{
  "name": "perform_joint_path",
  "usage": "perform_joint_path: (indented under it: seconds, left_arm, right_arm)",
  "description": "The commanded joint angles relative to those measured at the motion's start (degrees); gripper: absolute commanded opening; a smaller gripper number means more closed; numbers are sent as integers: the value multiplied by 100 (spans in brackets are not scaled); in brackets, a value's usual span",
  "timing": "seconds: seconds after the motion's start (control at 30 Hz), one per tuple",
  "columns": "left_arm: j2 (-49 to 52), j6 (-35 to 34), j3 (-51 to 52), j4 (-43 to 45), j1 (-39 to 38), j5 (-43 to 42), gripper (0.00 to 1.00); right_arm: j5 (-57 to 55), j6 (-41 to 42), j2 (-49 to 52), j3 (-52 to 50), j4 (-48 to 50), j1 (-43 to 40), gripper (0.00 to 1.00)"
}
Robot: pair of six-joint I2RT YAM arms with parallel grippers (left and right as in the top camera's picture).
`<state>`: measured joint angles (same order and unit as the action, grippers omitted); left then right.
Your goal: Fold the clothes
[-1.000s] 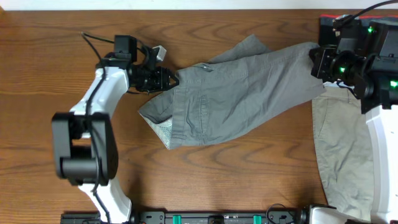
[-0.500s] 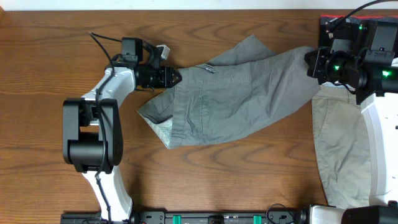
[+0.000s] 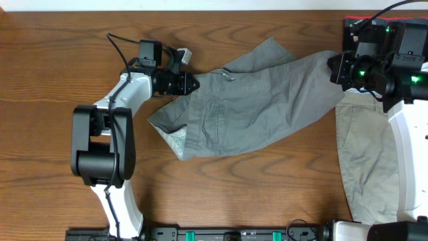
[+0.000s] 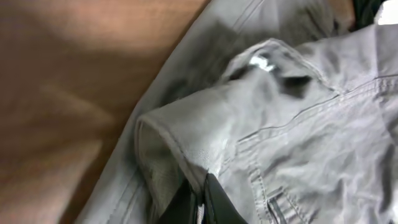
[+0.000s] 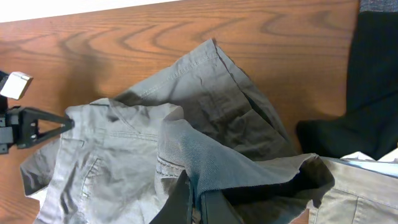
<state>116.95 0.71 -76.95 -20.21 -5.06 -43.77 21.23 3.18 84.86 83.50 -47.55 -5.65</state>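
Note:
The grey shorts (image 3: pixel 254 107) lie crumpled across the middle of the wooden table, a paler lining corner showing at the lower left (image 3: pixel 175 142). My left gripper (image 3: pixel 190 84) is shut on the waistband edge at the shorts' upper left; in the left wrist view its fingers (image 4: pixel 200 200) pinch a fold of the grey shorts (image 4: pixel 298 143). My right gripper (image 3: pixel 336 69) is shut on the shorts' right end and holds it lifted; in the right wrist view the fingers (image 5: pixel 191 198) clamp a raised fold of the shorts (image 5: pixel 205 155).
Paler beige-khaki trousers (image 3: pixel 364 161) lie on the table's right side under the right arm. A black garment with a red edge (image 3: pixel 354 25) sits at the far right corner, also in the right wrist view (image 5: pixel 373 81). Bare wood surrounds the shorts.
My left gripper has moved right and slightly up to the waistband and closed on it. The right gripper shifted slightly left and down early on and has stayed there since.

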Motion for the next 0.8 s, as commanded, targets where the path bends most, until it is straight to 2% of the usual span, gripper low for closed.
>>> perform_joint_path:
  seconds: [0.0, 0.2, 0.47, 0.77]
  left_arm:
    - [-686, -37, -162, -358, 286, -81, 6]
    - [-2439, 225, -162, -1340, 774, -57, 6]
    - [-4752, 350, -190, -2184, 826, 442, 6]
    - [-6669, 328, -946, -3213, 826, 1893, 6]
  right_arm:
    - [39, -96, -26, 0, -17, -35, 1]
    - [-24, -87, -114, 0, -9, -42, 1]
    - [-44, 260, -420, 9, -4, -72, 1]
    - [-42, 625, -1497, 334, -142, -717, 1]
